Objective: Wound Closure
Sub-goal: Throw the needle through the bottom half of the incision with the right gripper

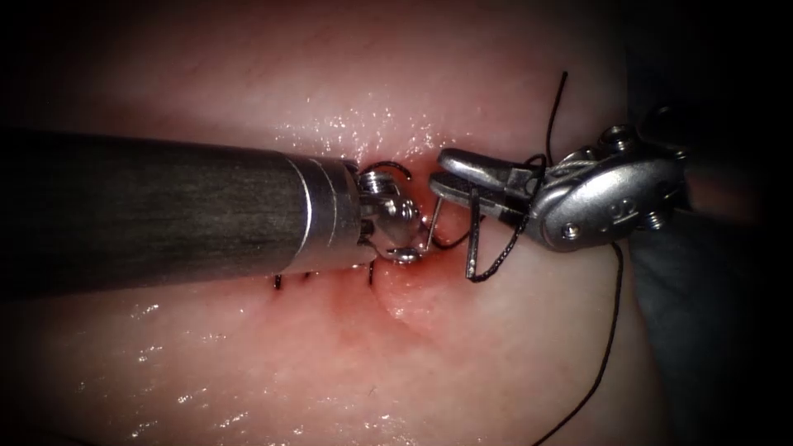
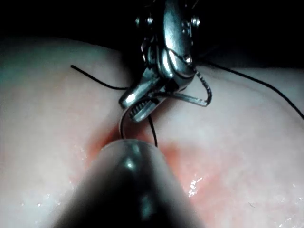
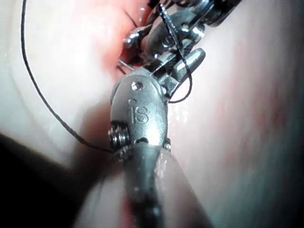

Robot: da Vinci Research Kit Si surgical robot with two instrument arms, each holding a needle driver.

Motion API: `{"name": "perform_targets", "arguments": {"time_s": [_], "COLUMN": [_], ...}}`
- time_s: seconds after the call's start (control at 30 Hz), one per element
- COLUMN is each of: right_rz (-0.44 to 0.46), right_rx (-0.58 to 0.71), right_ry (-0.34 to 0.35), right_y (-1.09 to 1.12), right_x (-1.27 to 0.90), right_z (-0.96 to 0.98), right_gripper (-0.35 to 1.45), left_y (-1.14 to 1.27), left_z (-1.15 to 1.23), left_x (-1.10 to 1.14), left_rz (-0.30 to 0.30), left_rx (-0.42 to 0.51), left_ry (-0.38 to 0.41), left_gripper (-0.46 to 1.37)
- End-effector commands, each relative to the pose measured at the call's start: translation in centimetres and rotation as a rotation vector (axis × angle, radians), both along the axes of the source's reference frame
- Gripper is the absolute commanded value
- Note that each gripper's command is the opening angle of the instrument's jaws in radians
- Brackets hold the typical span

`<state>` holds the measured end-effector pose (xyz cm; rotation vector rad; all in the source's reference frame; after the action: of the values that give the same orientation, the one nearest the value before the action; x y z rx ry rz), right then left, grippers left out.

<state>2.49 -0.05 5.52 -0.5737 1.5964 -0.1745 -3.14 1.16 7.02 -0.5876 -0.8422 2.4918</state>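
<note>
The endoscope looks down from the front; 2 wrist cameras look closely along their shafts, sharing the cut (image 1: 388,297).

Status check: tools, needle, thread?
Right tool open around needle near one end. Left tool at the cut, hold unclear. Needle runs down to the tissue. Thread draped over right tool.

The right tool (image 3: 185,61) bears the only readable marks: stamped characters that look like "iS" on its wrist housing in the right wrist view, and a faint embossed mark there in the endoscope view, too small to read.
</note>
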Motion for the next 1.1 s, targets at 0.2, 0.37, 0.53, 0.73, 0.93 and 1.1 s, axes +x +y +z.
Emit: {"name": "perform_targets", "arguments": {"time_s": [0.2,0.37,0.53,0.73,0.93,1.1], "right_rz": [-0.001,-0.006,-0.003,0.0,-0.005,-0.012], "right_rx": [0.013,0.027,0.035,0.076,0.105,0.11], "right_ry": [0.003,-0.005,-0.009,-0.006,-0.008,-0.028], "right_y": [-0.07,-0.09,-0.08,-0.07,-0.05,-0.01], "right_x": [0.01,-0.01,-0.07,-0.11,-0.11,-0.11], "right_z": [0.06,0.13,0.14,0.16,0.18,0.19], "right_gripper": [-0.35,-0.35,-0.35,-0.35,-0.35,-0.35], "left_y": [0.02,0.03,0.06,0.07,0.06,0.06], "left_z": [-0.02,-0.04,-0.08,-0.08,-0.08,-0.08], "left_x": [0.0,0.0,0.01,0.01,0.01,0.01], "left_rz": [-0.015,-0.016,-0.02,-0.02,-0.02,-0.02], "left_rx": [-0.015,-0.013,-0.017,-0.017,-0.017,-0.017], "left_ry": [0.006,0.002,0.0,0.0,0.0,0.0], "left_gripper": [0.99,0.94,0.94,0.96,0.95,0.95]}}
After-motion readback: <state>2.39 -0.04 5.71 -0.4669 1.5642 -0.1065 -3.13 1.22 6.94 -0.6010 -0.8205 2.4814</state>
